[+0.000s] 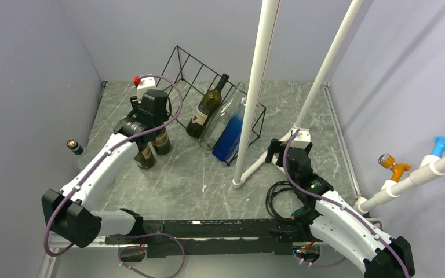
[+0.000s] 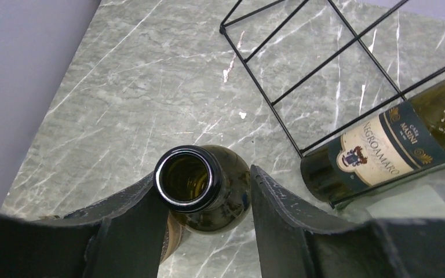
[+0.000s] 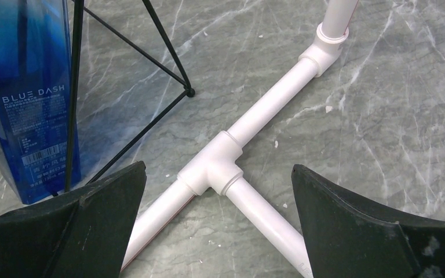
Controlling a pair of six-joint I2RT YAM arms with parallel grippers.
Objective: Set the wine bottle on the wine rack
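In the overhead view the left gripper (image 1: 152, 124) hangs left of centre over the grey marble-patterned desk (image 1: 174, 185). There it is above the dark green glass wine bottle with an open mouth (image 1: 162, 142), which stands upright on the desk just left of the black thin-wire wedge-shaped wine rack (image 1: 191, 63) and not on it. A second dark bottle with a tan label (image 1: 145, 157) stands close beside it, lower left. The left wrist view looks straight down into the bottle's mouth (image 2: 186, 176). The jaws of the left gripper (image 2: 203, 172) stand one on each side of it, set only a little wider than the bottle's neck. The left one is at the lip, but whether they press on the glass cannot be told. The rack's bars (image 2: 260, 90) fill the upper right of that view. On the rack lie a green bottle with a cream label (image 1: 208, 107) and, lower right of it, a blue rectangular bottle (image 1: 230, 136), with a clear bottle (image 1: 223, 116) between them. A dark bottle neck with a gold cap (image 1: 74, 146) shows at the left wall. Right of centre, the right gripper (image 1: 278, 149) hovers above a white plastic pipe frame (image 3: 266, 107). Its jaws (image 3: 218, 167) are spread wide and hold nothing, with the rack's corner (image 3: 190, 91) at the upper left.
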